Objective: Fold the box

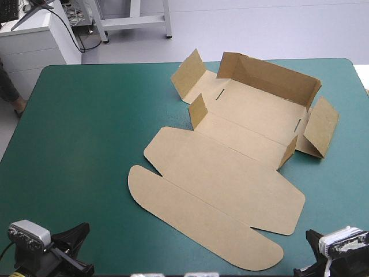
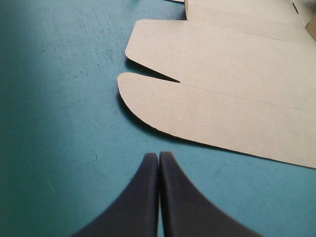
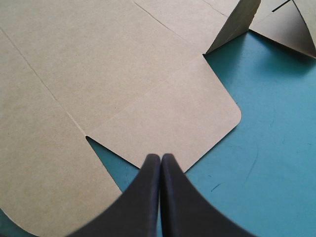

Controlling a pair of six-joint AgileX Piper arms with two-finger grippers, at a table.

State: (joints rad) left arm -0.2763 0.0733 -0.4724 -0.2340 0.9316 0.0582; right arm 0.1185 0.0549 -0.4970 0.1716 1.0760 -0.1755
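Box [image 3: 98,74] just ahead of right hand [image 3: 161,157]

Two broad black fingers [image 2: 136,202], curved like fins, on left claw [image 2: 158,156] and right claw [image 3: 160,157] alike.

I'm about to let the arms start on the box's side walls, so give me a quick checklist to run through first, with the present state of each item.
1. Left gripper clear of the box: ok, it is over bare teal-green cover, short of the rounded lid flap.
2. Right gripper clear of the box: ok, its tips are in the air beside a lid corner flap.
3. Fingers open for a grasp: not ok, both grippers are shut.
4. Far wall raised: ok.
5. Side flaps tucked in: not ok, both splay outside the tray.
6. Lid flat: ok.
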